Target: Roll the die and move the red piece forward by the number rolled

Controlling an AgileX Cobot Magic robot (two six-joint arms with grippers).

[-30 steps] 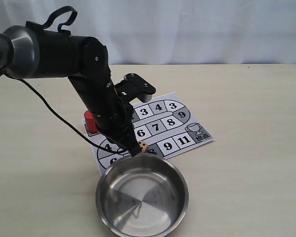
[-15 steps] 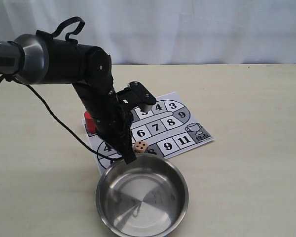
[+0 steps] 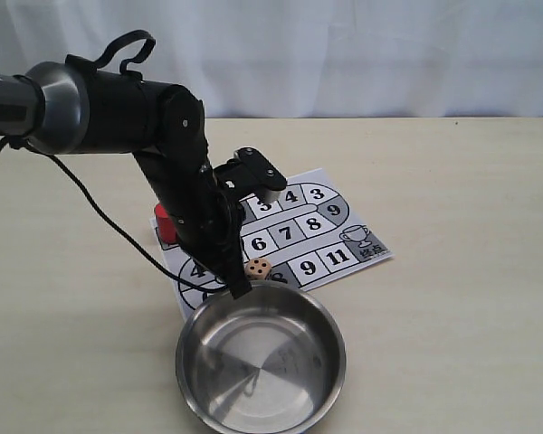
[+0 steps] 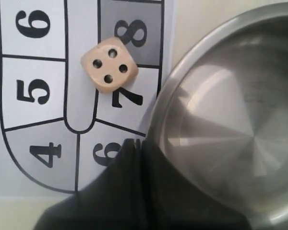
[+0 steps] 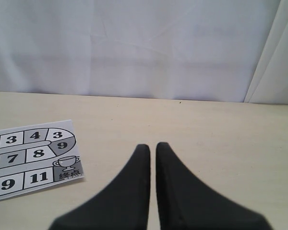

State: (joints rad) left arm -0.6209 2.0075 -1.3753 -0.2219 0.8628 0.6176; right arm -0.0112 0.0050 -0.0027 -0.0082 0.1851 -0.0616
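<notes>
Across the pale table (image 3: 452,226), the big black left arm (image 3: 118,108) is the one thing that has shifted. A second ago it leaned in from further left, with its fingertip right against the little cube. Now it stands a touch more upright, and it has hardly stirred in the last half second.

The steel bowl (image 3: 342,348) sits where it sat, empty as far as I can see. The printed number board (image 3: 330,210) lies behind it, unmoved.

The left gripper (image 4: 134,191) hangs at the bowl's far rim with its fingers pressed together and nothing between them. The right gripper (image 5: 151,148) waits well off to the side. Its fingers are drawn together too, with only a thin slit showing, and it holds nothing.

The red piece (image 3: 165,220) stands at the board's left edge, half hidden behind the arm, and it has not budged.

The die (image 3: 258,268) is what matters. It now lies clear of the fingertip and is at rest on the board, near the bowl's rim but outside it, over the seven and eight squares. Its top face shows four pips.

I'd say the roll is done and reads four, so what's left is to carry the red piece forward four squares.
</notes>
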